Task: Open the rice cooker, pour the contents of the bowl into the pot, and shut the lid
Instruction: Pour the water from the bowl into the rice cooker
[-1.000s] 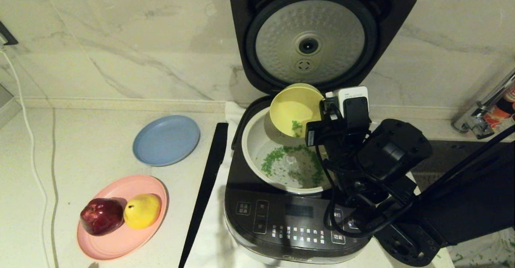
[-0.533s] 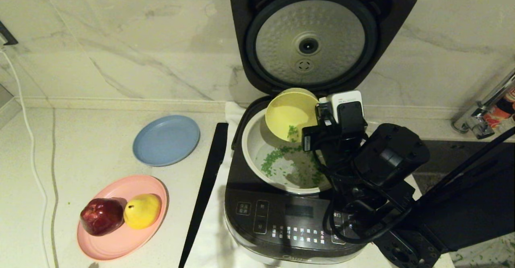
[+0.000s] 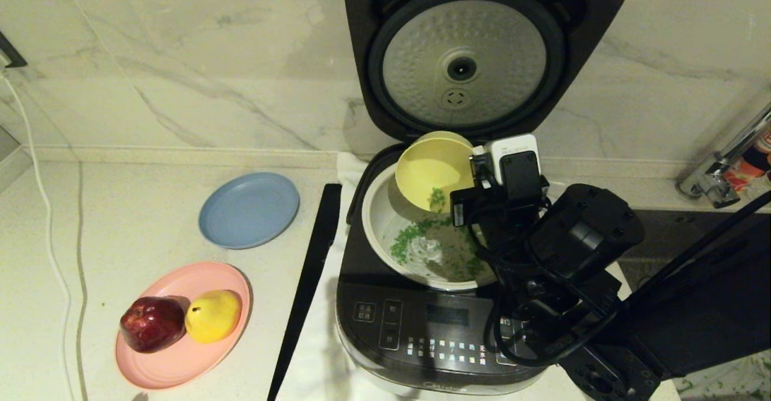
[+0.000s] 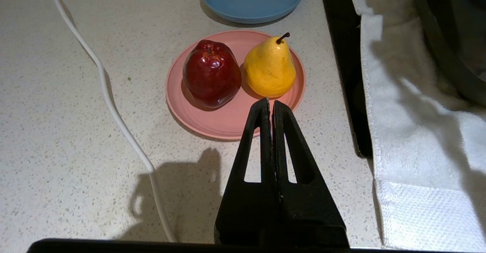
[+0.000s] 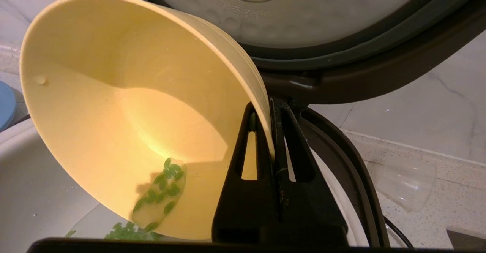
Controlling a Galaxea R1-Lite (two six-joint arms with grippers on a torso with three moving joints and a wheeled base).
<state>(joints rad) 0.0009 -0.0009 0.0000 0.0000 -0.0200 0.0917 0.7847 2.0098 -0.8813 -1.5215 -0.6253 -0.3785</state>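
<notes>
Most green bits are lying in the pot while the right gripper is pinching the tipped bowl; lid closing remains.

Rice cooker: showing dark grey-black, white labels on its front panel. Lid: underside showing dimpled silver, ringed black. Pot: cream-white. Bowl: pale yellow. Contents: bright green bits. Plates: one blue, one pink. Apple: dark red. Pear: yellow. Table: speckled off-white.
</notes>
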